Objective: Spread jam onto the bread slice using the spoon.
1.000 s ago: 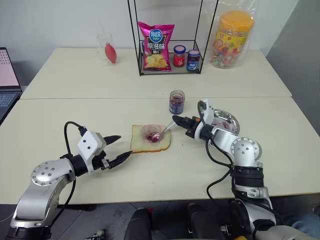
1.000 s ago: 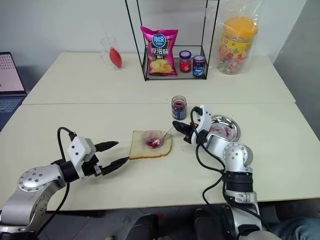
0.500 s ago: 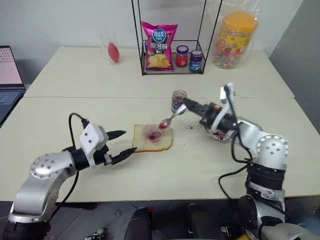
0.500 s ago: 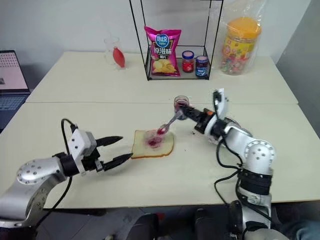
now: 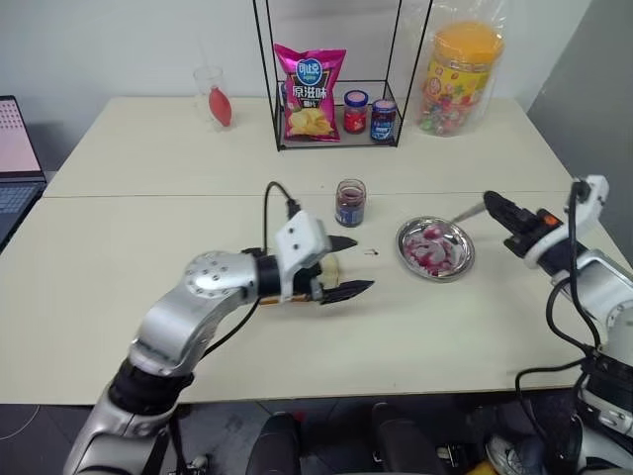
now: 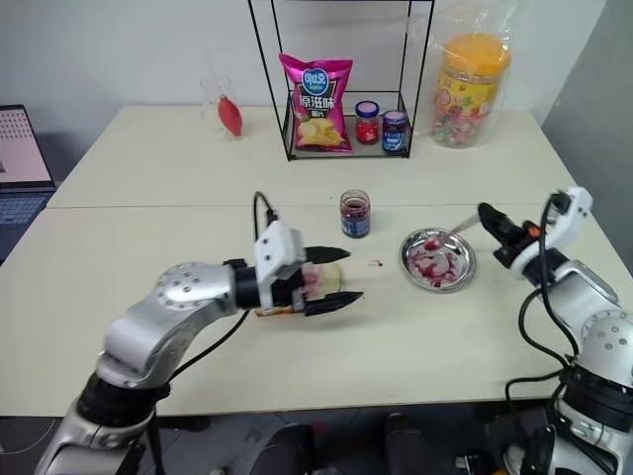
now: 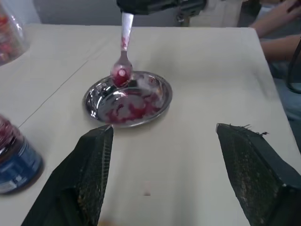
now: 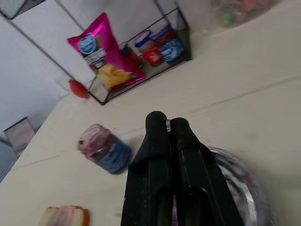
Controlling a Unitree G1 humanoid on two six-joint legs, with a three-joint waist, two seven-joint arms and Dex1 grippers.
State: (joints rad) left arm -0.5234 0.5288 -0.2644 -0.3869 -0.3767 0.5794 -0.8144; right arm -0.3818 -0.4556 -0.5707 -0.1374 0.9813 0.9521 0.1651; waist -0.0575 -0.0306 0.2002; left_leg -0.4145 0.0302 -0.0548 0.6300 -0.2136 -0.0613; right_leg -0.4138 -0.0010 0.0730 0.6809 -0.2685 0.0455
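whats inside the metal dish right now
The metal dish holds smears of red jam, and the spoon in the shut right gripper has its stained bowl over the dish's rim. Whether the bowl touches the dish cannot be told.

Bread slice [image 6: 318, 282] mostly hidden from me behind left gripper [image 6: 332, 276] at frame centre; smear barely visible. Laptop [image 5: 14, 163] cut by left edge. Person's hand [image 7: 282, 16] cut off upper right. Spoon [image 6: 453, 227] handle end lost inside right gripper [image 6: 484, 213].
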